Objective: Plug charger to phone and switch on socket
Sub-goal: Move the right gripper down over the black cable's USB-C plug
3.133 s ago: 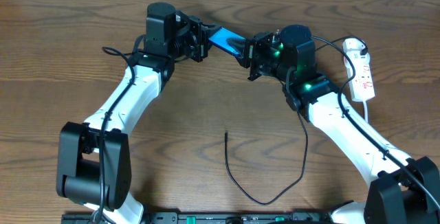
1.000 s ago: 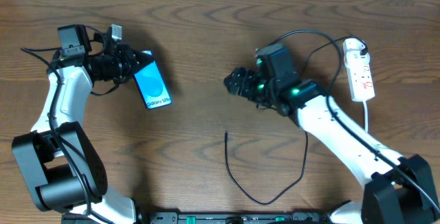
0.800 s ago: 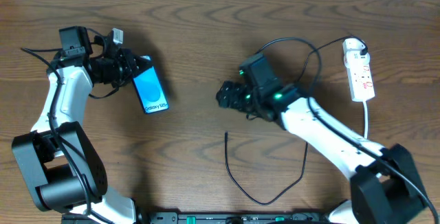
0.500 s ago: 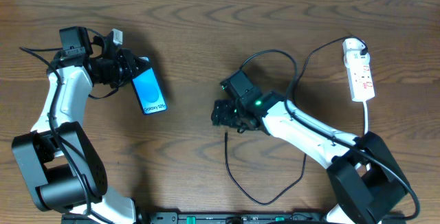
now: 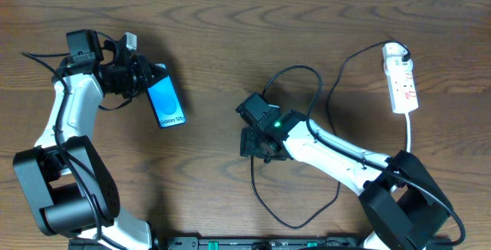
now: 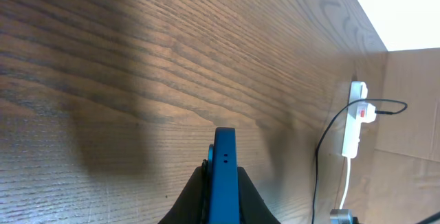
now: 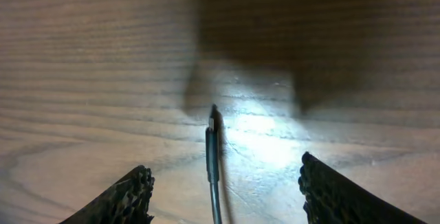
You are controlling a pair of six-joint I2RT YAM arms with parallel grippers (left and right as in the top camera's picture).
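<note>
Starting at the left, we see the left gripper clenched on the upper short end of the phone. The phone's blue screen faces up toward the overhead camera, and its free end points toward the near edge of the counter. In the left wrist view we see the phone edge-on between the two fingers; we cannot tell whether its far end touches the wood.

Near the middle, the right gripper hangs low over the free end of the charger. Its fingers are spread wide apart and grasp nothing. In the right wrist view we find the connector tip lying flat on the counter between them, touching neither one. From there the thin black cable loops toward the near edge and back up beside the right arm.

At the far right, the socket lies on the counter, well apart from both grippers.
</note>
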